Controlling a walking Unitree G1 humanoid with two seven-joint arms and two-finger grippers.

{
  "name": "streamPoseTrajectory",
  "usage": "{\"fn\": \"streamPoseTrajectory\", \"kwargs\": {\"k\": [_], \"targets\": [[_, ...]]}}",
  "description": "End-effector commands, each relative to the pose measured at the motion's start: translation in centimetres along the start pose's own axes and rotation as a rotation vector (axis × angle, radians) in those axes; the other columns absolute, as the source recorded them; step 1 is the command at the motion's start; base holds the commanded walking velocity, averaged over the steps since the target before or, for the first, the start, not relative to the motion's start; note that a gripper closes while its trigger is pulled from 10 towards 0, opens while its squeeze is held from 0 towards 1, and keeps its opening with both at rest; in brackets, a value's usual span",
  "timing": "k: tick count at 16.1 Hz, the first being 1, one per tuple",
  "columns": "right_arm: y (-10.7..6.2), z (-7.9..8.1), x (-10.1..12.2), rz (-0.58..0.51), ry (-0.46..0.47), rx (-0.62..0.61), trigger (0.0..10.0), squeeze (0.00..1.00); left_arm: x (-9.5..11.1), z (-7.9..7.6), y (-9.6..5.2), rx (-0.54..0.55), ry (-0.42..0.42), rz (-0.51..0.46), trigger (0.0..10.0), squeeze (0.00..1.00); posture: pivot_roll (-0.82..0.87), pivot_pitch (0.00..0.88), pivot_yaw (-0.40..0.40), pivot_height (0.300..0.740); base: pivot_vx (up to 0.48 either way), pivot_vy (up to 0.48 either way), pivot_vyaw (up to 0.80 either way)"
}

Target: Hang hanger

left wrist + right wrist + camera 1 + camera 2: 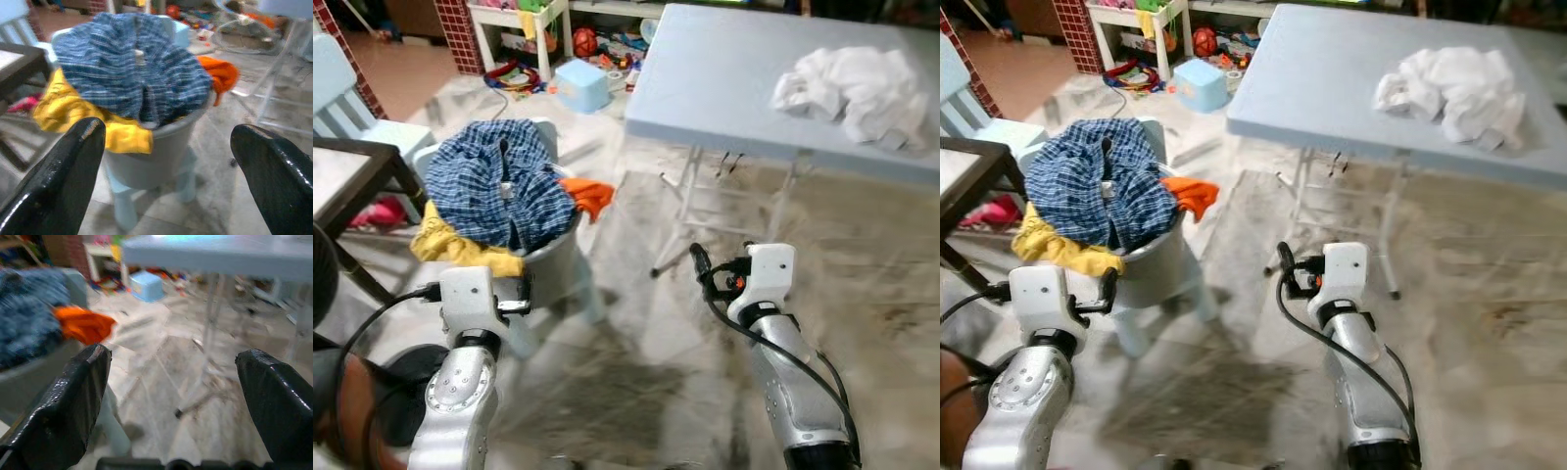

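Both grippers near camera, empty: left gripper (161,171) fingers wide apart, just short of grey laundry bucket (553,262); right gripper (176,401) likewise spread, beside bucket. Blue plaid shirt (494,181) heaped on bucket, dark fold in its cloth.

I see a blue-and-white checked shirt (494,181) over yellow (460,245) and orange cloth (587,194) in a grey bucket (558,259); white cloth (852,90) at two o'clock on a pale blue table (724,88).

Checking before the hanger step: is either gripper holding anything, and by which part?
Nothing is held. The left gripper is open, facing the laundry basket; the right gripper is open over the floor.
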State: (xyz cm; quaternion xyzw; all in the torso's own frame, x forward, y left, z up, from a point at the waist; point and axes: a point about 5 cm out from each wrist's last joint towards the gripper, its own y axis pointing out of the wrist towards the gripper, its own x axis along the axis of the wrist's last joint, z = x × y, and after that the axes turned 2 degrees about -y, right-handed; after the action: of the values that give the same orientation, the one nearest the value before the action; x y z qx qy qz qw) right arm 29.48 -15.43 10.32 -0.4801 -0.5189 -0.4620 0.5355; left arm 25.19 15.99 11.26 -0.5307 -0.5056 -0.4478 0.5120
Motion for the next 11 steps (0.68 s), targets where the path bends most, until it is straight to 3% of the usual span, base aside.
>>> {"fn": "streamPoseTrajectory", "kwargs": {"k": [1,4,7,11], "targets": [[0.00,0.12,0.17,-0.013,-0.008,0.004,10.0,0.00,0.32,0.11,-0.06,-0.023,0.004,-0.021,10.0,0.00,0.08,0.146,-0.049,0.740,0.000,0.000,0.00],[0.03,0.30,0.30,-0.020,-0.017,0.023,10.0,0.00,0.28,-0.04,-0.17,-0.051,-0.026,-0.018,10.0,0.00,0.08,0.146,-0.057,0.740,0.000,0.000,0.00],[0.32,0.28,0.49,-0.027,-0.026,0.030,10.0,0.00,0.24,-0.30,-0.28,-0.066,-0.042,-0.023,10.0,0.00,0.08,0.147,-0.062,0.740,0.000,0.000,0.77],[0.24,0.44,0.24,-0.017,-0.035,0.052,10.0,0.00,0.17,-0.41,-0.31,-0.077,-0.052,-0.020,10.0,0.00,0.08,0.145,-0.064,0.740,0.000,0.000,0.00]]}}
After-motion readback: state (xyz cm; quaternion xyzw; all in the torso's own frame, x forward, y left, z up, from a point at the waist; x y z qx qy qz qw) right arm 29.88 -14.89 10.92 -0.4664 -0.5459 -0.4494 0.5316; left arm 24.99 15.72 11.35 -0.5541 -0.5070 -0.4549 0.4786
